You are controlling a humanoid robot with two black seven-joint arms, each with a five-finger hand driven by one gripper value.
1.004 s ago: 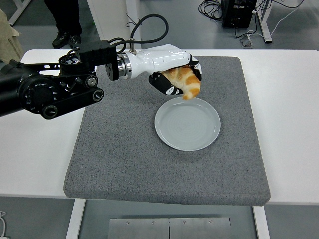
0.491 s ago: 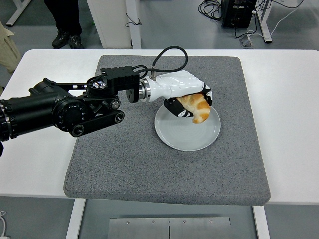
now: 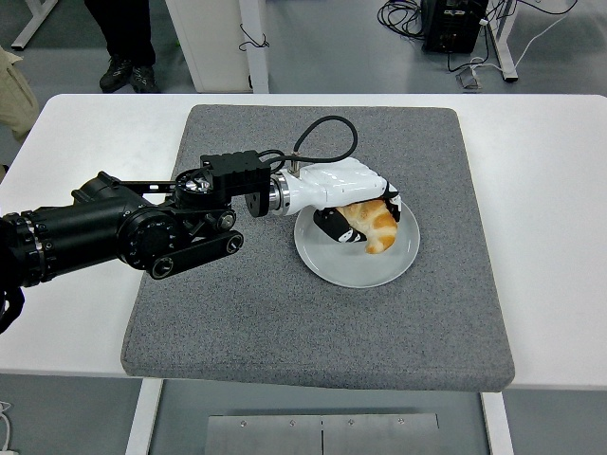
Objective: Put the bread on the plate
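A golden croissant, the bread (image 3: 375,227), is held in my left hand (image 3: 356,210), whose white-shelled fingers are curled around it. The hand sits low over the pale grey plate (image 3: 357,265), and the bread's lower tip is just above the plate's middle. The plate lies on the grey mat (image 3: 237,313), right of centre. My black left arm (image 3: 123,232) reaches in from the left edge across the mat. The right arm is out of view.
The grey mat covers most of the white table (image 3: 550,237). A person's legs and dark shoes (image 3: 128,71) show at the top left, beyond the table. Cables and a black box (image 3: 455,24) lie on the floor at the top right.
My left hand has carried the bread from above the plate's far rim down and toward me, to just above the plate. The arm has dropped lower over the mat.
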